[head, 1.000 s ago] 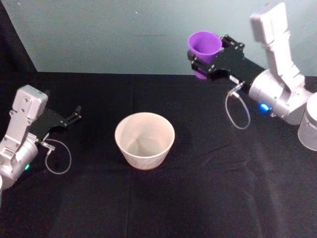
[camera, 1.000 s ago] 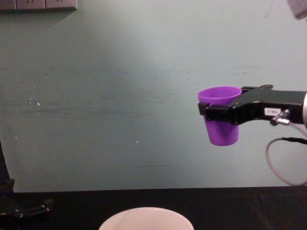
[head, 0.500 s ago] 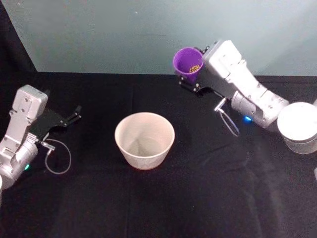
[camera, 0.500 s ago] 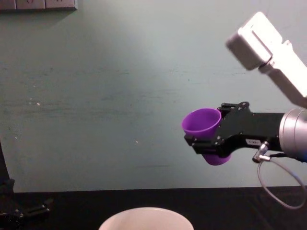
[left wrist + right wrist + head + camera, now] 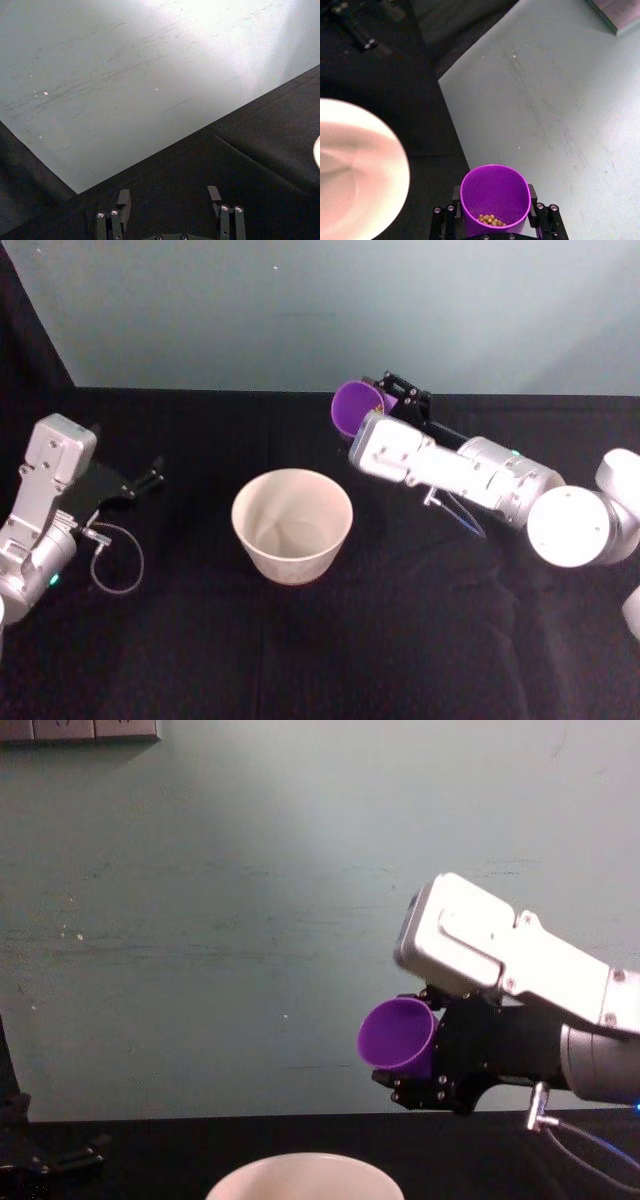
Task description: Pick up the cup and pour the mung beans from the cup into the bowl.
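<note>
Evidently the right gripper [image 5: 388, 400] was clenched on the cup [image 5: 351, 410], which hung in the air in the upper middle of the head view, up and to the right of the bowl [image 5: 290, 558]. In the chest view the cup was tipped far over, its mouth turned to the left of the frame, above the rim of the bowl at the bottom edge. In the right wrist view I saw a small heap of mung beans [image 5: 491, 219] lying inside, against the lower wall of the cup near the lip, and none in the bowl. I judged the cup to be very light and its plastic thin and smooth, so it could slip or be squeezed out of shape; the hold across its wall, one finger on each side below the rim, seemed to me the right place because the taper keeps it from sliding down. The beans are hard and round, so I expected them to roll out all together and bounce; the wide bowl looked steady enough to catch them. The left gripper [image 5: 150, 472] hung still at the left of the head view above the black table [image 5: 300, 670], its jaws apart and holding nothing.
</note>
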`<action>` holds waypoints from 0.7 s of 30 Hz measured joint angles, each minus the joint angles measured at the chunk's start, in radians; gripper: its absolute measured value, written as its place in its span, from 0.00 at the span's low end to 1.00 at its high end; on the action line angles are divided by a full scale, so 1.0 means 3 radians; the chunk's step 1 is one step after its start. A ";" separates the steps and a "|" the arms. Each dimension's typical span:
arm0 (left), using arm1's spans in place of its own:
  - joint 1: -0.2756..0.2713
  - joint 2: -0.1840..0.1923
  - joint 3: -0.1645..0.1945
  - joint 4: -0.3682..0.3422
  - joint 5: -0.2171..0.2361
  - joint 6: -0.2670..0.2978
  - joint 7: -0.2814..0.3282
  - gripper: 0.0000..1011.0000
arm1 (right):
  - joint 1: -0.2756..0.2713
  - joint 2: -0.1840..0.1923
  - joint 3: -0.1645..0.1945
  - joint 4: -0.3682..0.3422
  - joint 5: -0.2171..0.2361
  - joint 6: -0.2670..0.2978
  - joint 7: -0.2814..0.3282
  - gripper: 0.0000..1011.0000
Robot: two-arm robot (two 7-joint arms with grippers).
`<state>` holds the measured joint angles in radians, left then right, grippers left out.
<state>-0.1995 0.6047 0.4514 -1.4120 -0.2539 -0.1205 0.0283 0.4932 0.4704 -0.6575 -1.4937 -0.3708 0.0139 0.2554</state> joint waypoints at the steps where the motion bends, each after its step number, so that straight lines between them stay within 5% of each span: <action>1: 0.0000 0.0000 0.0000 0.0000 0.0000 0.0000 0.0000 0.99 | 0.0000 0.0006 -0.0017 -0.0003 -0.0042 -0.0009 -0.0003 0.72; 21: 0.0000 0.0000 0.0000 0.0000 0.0000 0.0000 0.0000 0.99 | 0.0028 0.0149 -0.0373 -0.0146 -0.1114 -0.0079 -0.0124 0.72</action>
<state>-0.1996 0.6047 0.4514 -1.4120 -0.2539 -0.1206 0.0283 0.5017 0.5151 -0.7694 -1.5375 -0.7049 -0.0097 0.2181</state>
